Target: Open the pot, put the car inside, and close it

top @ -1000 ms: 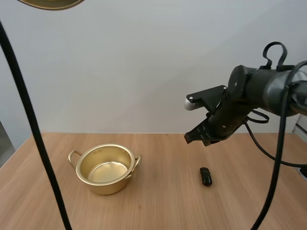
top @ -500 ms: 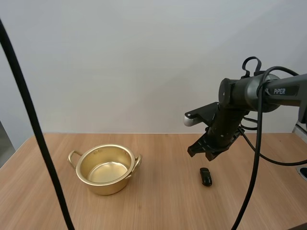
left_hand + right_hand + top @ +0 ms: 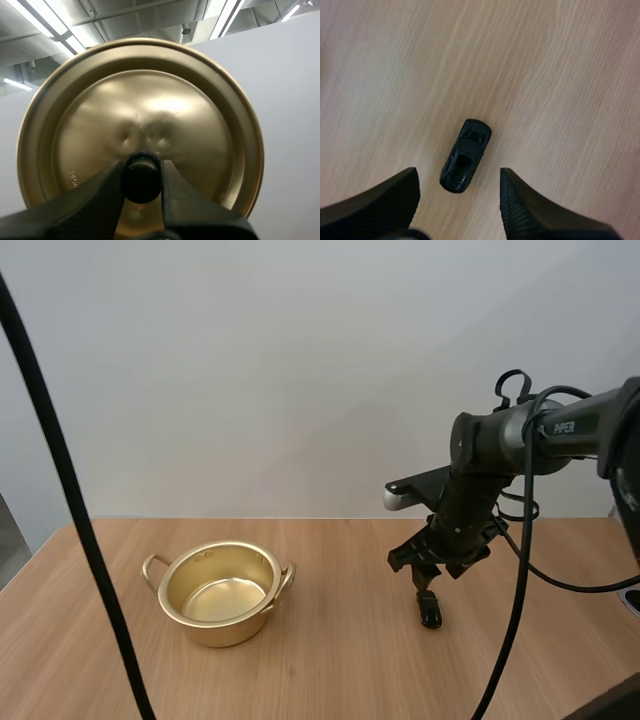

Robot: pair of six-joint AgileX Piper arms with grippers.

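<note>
A small black toy car (image 3: pixel 429 608) lies on the wooden table (image 3: pixel 330 670) right of centre. My right gripper (image 3: pixel 428 578) hangs just above it, pointing down. In the right wrist view the car (image 3: pixel 465 155) sits on the wood between the two spread fingers (image 3: pixel 380 200) of the right gripper (image 3: pixel 457 174), which is open and touches nothing. The golden pot (image 3: pixel 222 590) stands lidless at the table's left, nothing inside. In the left wrist view my left gripper (image 3: pixel 141 172) is shut on the black knob (image 3: pixel 141 180) of the golden lid (image 3: pixel 145 115), held up in the air.
Bare wood lies between the pot and the car. The table's back edge meets a plain white wall (image 3: pixel 300 390).
My right arm has come down and in over the car, and its fingers have gone from shut to open. The lid's edge has left the high view's top left.
</note>
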